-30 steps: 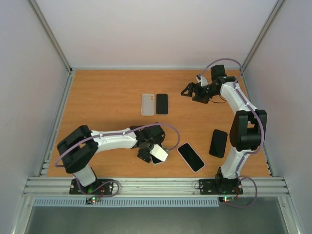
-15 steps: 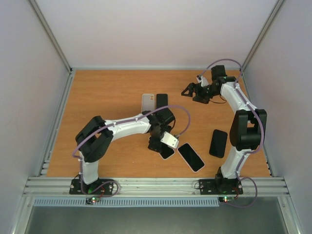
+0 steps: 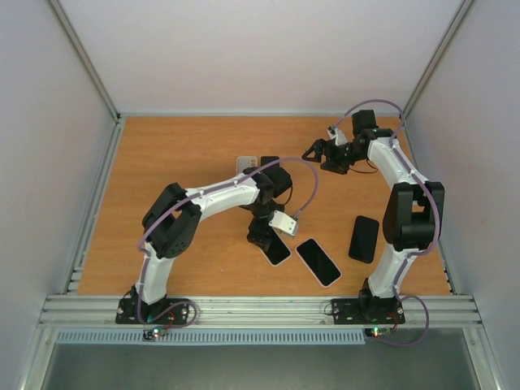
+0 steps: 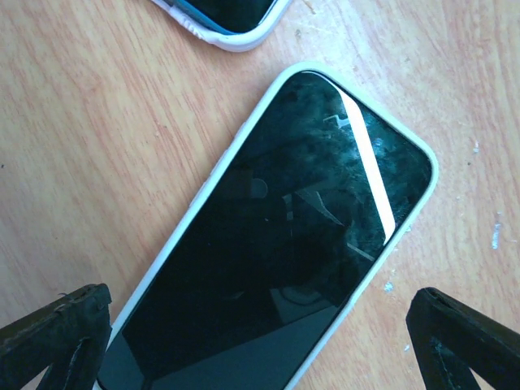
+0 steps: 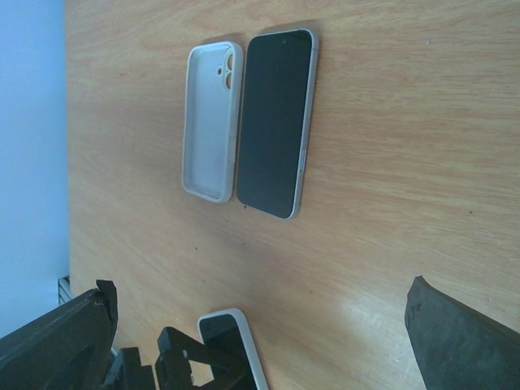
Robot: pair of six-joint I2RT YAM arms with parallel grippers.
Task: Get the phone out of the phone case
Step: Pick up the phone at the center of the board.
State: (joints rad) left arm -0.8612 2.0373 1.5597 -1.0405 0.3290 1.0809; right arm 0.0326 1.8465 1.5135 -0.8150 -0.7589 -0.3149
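Two phones lie nearest the arm bases on the wooden table [image 3: 162, 162]: one phone [image 3: 277, 251] seated in a white case [image 4: 207, 191], which is the object of the task, and a second cased phone [image 3: 318, 262] just beside it to the right. A dark slab [image 3: 364, 238] farther right may be a phone or a case; the views do not settle which. The left gripper [image 3: 263, 237] hangs directly over the first phone with its jaws spread wide and holding nothing. Its fingers [image 4: 57, 337] flank the long sides without touching, a stance judged to prepare a pinch across the case. The white rim surrounds the dark screen on every visible side, so removal has not begun. Farther back, an empty case [image 5: 211, 122] and a bare phone [image 5: 275, 122] lie side by side, probably a separated pair. The right gripper [image 3: 314, 154], jaws wide apart and empty, sits near the far edge, well apart from the work, seemingly leaving the left arm room.
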